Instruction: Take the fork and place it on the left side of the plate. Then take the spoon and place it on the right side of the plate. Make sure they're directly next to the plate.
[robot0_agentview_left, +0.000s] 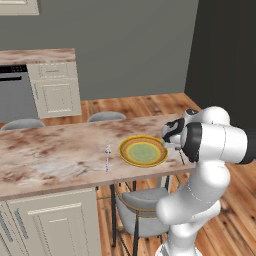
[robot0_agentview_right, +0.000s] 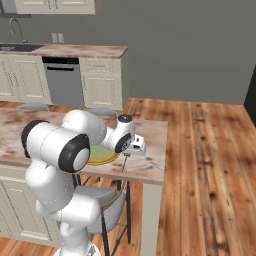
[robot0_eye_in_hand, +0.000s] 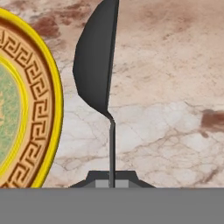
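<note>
The plate (robot0_agentview_left: 123, 150) with its yellow-orange rim and pale green centre rests on the marble island counter (robot0_agentview_left: 55, 155). To its left the fork (robot0_agentview_left: 107, 158) lies flat, close to the rim. My gripper (robot0_eye_in_hand: 111, 181) is shut on the slim handle of the spoon (robot0_eye_in_hand: 94, 57), whose dark oval bowl points away from the hand, just right of the plate's rim (robot0_eye_in_hand: 54, 100) and over bare marble. From the right base view the spoon (robot0_agentview_right: 123, 163) hangs from the gripper (robot0_agentview_right: 127, 154) beside the plate (robot0_agentview_right: 106, 159). Whether the bowl touches the counter I cannot tell.
A grey stool (robot0_agentview_left: 141, 210) is tucked under the counter's near edge below the plate. Two more grey seats (robot0_agentview_left: 106, 116) stand along the far side. The counter's right end (robot0_agentview_right: 162, 150) lies close beyond the spoon. Cabinets and a dishwasher (robot0_agentview_right: 62, 80) line the back wall.
</note>
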